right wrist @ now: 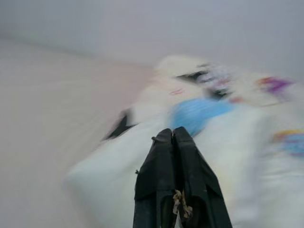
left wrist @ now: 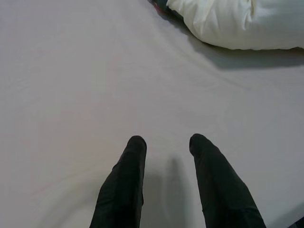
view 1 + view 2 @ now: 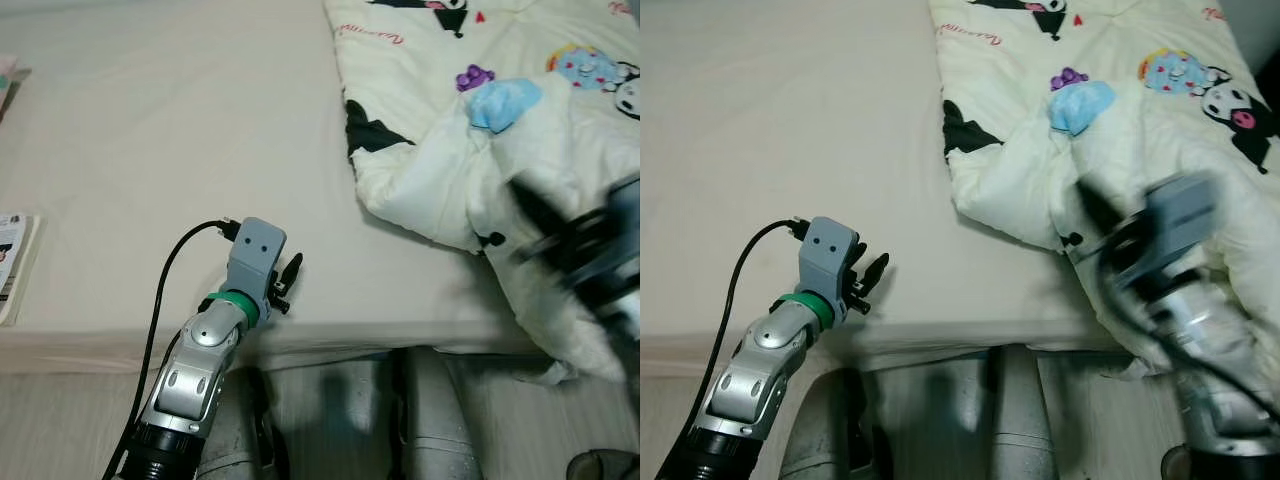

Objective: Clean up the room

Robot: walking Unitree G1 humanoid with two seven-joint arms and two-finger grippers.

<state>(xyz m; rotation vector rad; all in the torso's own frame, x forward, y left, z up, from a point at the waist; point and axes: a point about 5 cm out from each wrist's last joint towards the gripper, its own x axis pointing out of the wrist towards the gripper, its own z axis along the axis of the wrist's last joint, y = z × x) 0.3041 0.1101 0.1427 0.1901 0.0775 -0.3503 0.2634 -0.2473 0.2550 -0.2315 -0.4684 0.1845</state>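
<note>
A cream quilt [image 3: 480, 120] printed with cartoon figures lies bunched on the right side of the bed, and its lower corner hangs over the front edge. A blue patch [image 3: 505, 103] shows on a fold of it. My left gripper [image 3: 290, 275] is open, low over the bare sheet [image 2: 71, 71] near the bed's front edge, with nothing between its fingers. My right gripper [image 1: 172, 131] is shut and blurred by motion. It is raised over the quilt's near fold [image 3: 1040, 210] and points toward the blue patch.
The cream sheet [image 3: 180, 150] covers the left and middle of the bed. A printed booklet [image 3: 12, 260] lies at the bed's left edge. My grey legs [image 3: 430, 420] stand against the bed's front edge on a pale wood floor.
</note>
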